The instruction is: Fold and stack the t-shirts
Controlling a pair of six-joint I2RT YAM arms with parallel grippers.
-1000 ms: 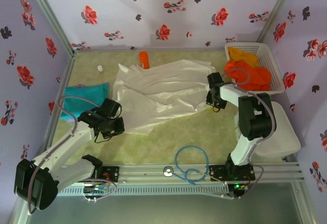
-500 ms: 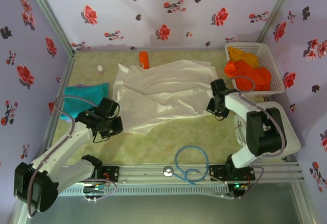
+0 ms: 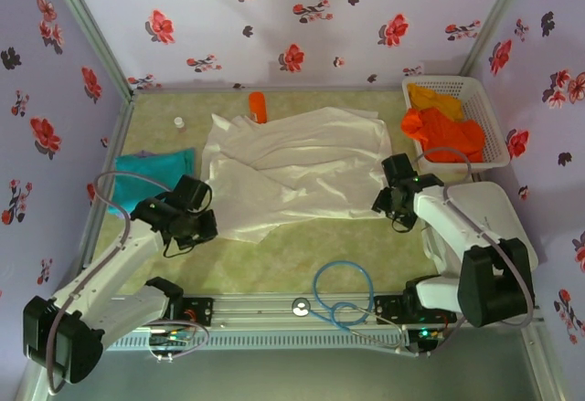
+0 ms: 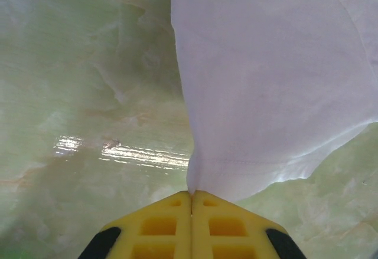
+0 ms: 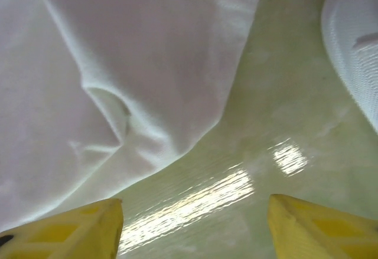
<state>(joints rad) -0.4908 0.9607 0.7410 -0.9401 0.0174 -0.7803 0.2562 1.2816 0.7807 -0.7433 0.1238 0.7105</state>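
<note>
Since the large white cloth t-shirt [image 3: 302, 168] is thin and limp, I'd expect it to weigh almost nothing, crease anywhere, and slide readily on the glossy pale-green table [image 3: 311, 255]. It has no stiffness, so it needs pinching at hems or corners, two points at once, or the fold sags.

It lies spread and rumpled across the middle of the table, collar end toward the left. The folded teal cloth shirt [image 3: 151, 168] sits well apart at the left edge. The bright orange shirts [image 3: 443, 127] are heaped in the white plastic lattice basket [image 3: 454, 79] at far right.

Left gripper [image 4: 191, 195]: yellow fingers clamped together on the white shirt's near-left corner, with the cloth running up out of the pinch. Good hold.

Right gripper [image 5: 194, 203]: fingers spread wide with nothing between them, over bare table just beside the shirt's near-right edge. My pick for the next hold is that near-right hem corner, to match the left.

Versus a second ago:
- right gripper was closed at the shirt's right edge near the basket; it has since let go
- right arm has swung toward the near side, away from the basket
- shirt's near-right corner now lies nearer and flatter
- left gripper has barely shifted, same pinch
</note>
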